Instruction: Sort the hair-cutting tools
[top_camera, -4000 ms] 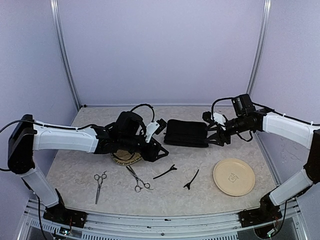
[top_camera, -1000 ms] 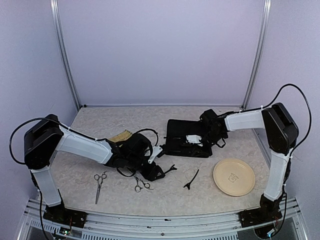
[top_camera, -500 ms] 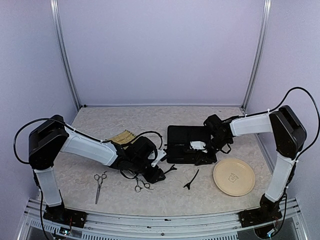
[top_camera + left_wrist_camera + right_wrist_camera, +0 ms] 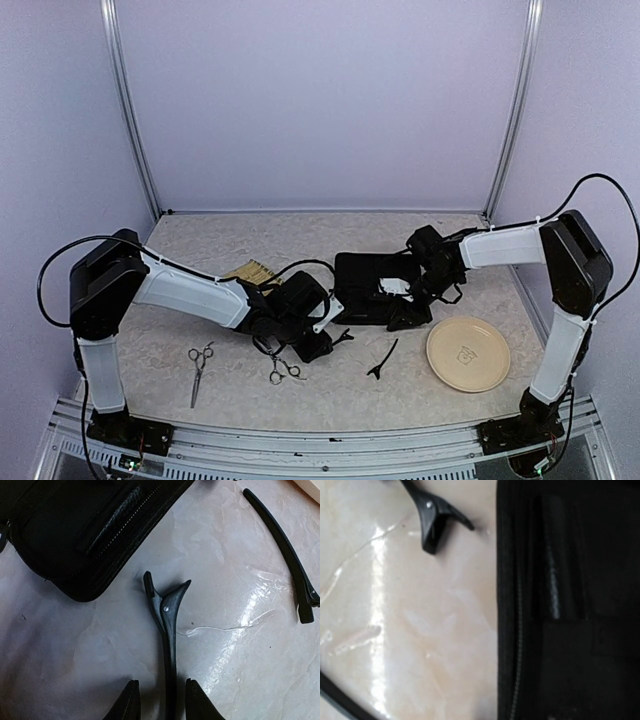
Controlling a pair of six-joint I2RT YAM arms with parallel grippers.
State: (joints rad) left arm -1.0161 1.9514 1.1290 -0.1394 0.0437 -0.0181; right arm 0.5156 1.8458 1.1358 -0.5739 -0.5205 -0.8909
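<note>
Hair clip [image 4: 168, 611] lies on the marbled table [image 4: 150, 340] just beside the black zip case [image 4: 75, 525], its long end between the narrowly parted, unclamped fingers of the left claw [image 4: 161, 700]. A second clip [image 4: 383, 360] lies near; two scissors [image 4: 283, 369] [image 4: 199, 368] lie leftward. The right claw [image 4: 402, 308] hovers over the case, its opening impossible to tell.
</note>
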